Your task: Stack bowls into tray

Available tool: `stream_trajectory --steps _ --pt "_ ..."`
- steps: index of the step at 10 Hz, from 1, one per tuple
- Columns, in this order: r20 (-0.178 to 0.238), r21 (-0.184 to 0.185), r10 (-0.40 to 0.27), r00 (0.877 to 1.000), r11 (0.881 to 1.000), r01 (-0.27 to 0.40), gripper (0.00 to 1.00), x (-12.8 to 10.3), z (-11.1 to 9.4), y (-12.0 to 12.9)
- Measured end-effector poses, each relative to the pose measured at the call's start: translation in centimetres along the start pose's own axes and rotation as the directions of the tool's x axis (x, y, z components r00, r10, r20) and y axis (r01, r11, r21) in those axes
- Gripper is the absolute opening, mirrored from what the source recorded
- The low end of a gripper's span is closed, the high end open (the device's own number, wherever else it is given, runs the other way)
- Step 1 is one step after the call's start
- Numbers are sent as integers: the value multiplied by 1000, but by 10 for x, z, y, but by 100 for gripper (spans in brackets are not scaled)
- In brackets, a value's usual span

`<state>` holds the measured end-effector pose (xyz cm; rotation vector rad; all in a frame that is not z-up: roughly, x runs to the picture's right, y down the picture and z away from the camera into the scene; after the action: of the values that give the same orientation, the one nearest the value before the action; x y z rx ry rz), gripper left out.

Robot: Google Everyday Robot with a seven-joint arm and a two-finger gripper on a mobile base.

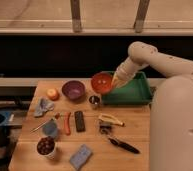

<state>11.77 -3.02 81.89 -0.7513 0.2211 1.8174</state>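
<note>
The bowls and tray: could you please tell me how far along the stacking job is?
Nothing looks finished: the green tray holds no bowl. In hand: the pincer is shut on the orange-red bowl, tilted at the tray's left edge. Left: setting it in the purple bowl, now on the table, then getting the stack into the tray.

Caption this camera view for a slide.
Gripper holds orange bowl tilted at edge of green tray; purple bowl sits on table.
</note>
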Motion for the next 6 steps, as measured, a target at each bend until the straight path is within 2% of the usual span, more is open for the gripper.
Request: stream_trajectory --steps 3,6 --pt "-35 -51 -72 997 996 71 0 -2 27 47" --pt "-70 -79 -124 990 990 118 0 4 45 68"
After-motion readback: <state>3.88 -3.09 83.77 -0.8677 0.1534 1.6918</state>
